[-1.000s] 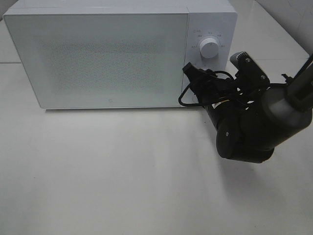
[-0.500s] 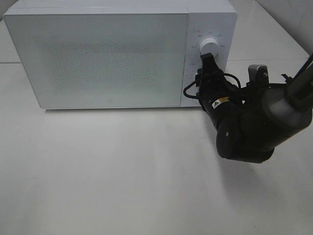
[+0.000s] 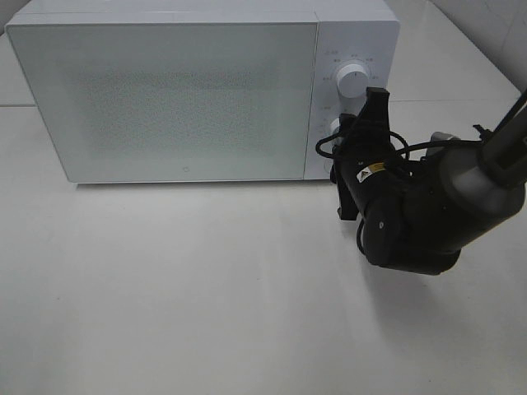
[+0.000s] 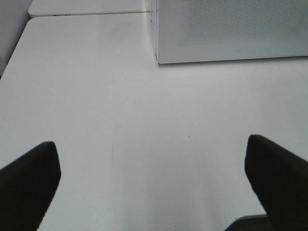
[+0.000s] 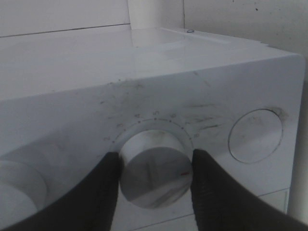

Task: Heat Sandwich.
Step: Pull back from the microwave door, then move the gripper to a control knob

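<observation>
A mock kitchen spot in a test room, not a home: one white microwave (image 3: pixel 181 99) alone on a bare white table (image 3: pixel 206 288), white tiles (image 3: pixel 486 33) behind, a robot arm (image 3: pixel 428 214) alongside.

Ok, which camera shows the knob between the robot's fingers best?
The right wrist view: the knob sits centred, close up, between the fingers of the right end effector. The high view shows it mostly hidden behind that arm. The left wrist view doesn't show it.

The right tool (image 3: pixel 356 123) sits at the lower knob (image 3: pixel 334 125) of the closed white microwave (image 3: pixel 181 99).
</observation>
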You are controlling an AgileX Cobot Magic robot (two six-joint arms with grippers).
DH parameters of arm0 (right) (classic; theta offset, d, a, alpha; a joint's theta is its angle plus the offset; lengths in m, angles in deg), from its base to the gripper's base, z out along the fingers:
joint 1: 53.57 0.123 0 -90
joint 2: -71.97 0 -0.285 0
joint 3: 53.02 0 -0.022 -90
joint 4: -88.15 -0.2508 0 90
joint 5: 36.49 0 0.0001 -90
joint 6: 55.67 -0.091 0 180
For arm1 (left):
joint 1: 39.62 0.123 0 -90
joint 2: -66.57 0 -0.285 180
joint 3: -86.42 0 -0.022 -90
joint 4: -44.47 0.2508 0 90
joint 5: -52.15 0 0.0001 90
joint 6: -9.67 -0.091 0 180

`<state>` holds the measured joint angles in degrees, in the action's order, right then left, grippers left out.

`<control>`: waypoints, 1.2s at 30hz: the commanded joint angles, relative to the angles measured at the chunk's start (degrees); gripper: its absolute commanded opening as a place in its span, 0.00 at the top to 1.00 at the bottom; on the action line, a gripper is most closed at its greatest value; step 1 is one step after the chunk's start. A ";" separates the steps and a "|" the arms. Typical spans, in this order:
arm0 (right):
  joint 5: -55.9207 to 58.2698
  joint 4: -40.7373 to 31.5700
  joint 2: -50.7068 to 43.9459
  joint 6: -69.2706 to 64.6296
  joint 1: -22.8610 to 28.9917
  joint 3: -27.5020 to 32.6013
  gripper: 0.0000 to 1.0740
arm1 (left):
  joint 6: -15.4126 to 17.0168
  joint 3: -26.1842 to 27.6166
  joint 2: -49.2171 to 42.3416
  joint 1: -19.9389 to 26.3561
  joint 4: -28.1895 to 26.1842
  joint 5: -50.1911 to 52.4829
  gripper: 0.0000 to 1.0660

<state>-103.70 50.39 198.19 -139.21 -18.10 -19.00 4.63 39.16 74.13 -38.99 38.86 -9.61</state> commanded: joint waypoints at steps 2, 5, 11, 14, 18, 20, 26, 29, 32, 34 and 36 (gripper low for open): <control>-8.14 -0.29 -0.86 -2.52 0.11 -0.46 0.82 | 0.29 -0.29 -1.15 0.17 -0.29 0.57 0.06; -8.14 -0.11 -0.86 -2.46 0.11 -0.46 0.82 | 0.29 -0.29 -1.15 0.17 -0.29 0.57 0.06; -8.02 0.29 -0.86 -1.49 0.11 -0.46 0.81 | 0.29 -0.29 -1.15 0.17 -0.29 0.57 0.06; -8.02 0.29 -0.86 -1.38 0.11 -0.46 0.80 | 0.29 -0.29 -1.15 0.17 -0.29 0.57 0.06; -8.02 1.26 -0.86 -0.86 0.11 -0.46 0.79 | 0.29 -0.29 -1.15 0.17 -0.29 0.57 0.06; -7.96 1.38 -0.86 -0.34 0.11 -0.46 0.77 | 0.29 -0.29 -1.15 0.17 -0.29 0.57 0.06; -7.96 1.38 -0.86 0.57 0.11 -0.46 0.63 | 0.29 -0.29 -1.15 0.17 -0.29 0.57 0.06; -7.96 1.38 -0.86 0.69 0.11 -0.46 0.52 | 0.29 -0.29 -1.15 0.17 -0.29 0.57 0.06; -7.85 1.32 -0.86 1.03 -0.06 -0.46 0.46 | 0.29 -0.29 -1.15 0.17 -0.29 0.57 0.06; -7.68 1.15 -0.86 1.55 -0.06 -0.46 0.37 | 0.29 -0.29 -1.15 0.17 -0.29 0.57 0.06; -6.25 1.20 -0.86 1.72 -0.06 -0.46 0.32 | 0.29 -0.29 -1.15 0.17 -0.29 0.57 0.06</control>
<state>-105.25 50.96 198.19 -138.41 -18.10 -19.00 4.63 39.16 74.13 -38.99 38.86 -9.61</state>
